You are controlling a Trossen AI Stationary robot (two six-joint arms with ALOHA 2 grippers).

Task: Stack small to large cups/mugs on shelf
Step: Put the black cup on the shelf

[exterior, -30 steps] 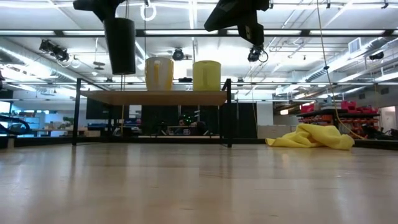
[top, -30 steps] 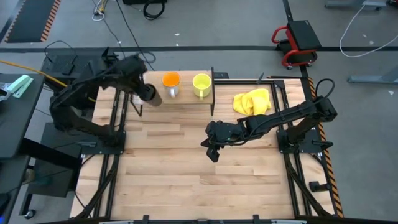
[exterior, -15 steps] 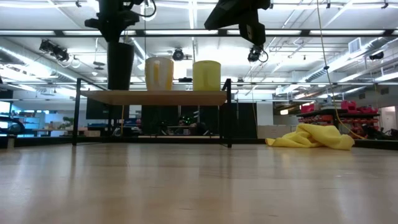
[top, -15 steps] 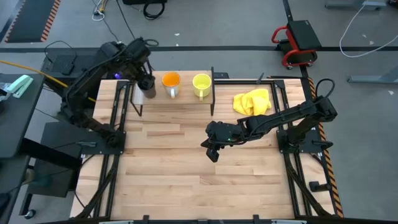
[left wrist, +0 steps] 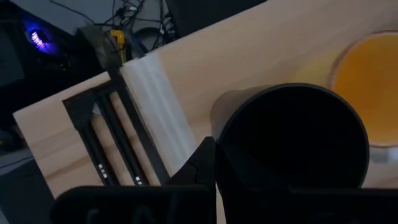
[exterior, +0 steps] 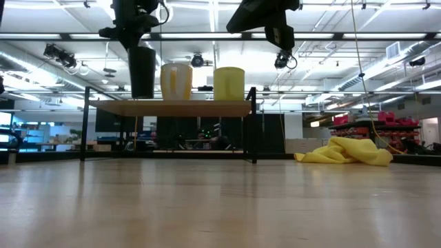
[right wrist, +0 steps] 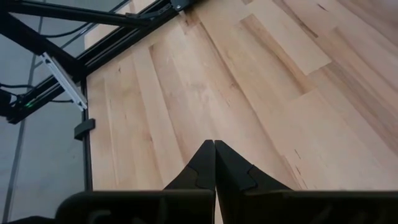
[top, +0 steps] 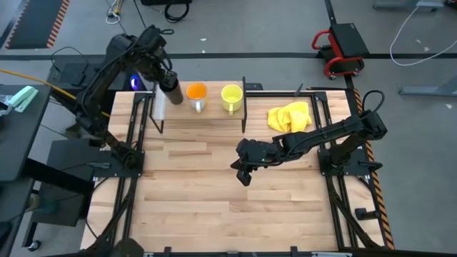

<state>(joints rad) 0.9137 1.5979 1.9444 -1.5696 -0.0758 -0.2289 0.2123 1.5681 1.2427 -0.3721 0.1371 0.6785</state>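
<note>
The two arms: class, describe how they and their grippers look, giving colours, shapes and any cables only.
Both arms are dark, almost black, built of slim jointed segments. The left gripper and the right gripper are the same dark colour. The right wrist view shows two flat black fingers tapering to points. No markings are readable, but black cables can be made out looping along both arms.

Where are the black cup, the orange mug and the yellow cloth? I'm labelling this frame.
black cup (exterior: 142, 71): low view, middle of its side wall.
orange mug (top: 196, 91): high view, its open top.
yellow cloth (top: 290, 116): high view, centre of the crumpled heap.
</note>
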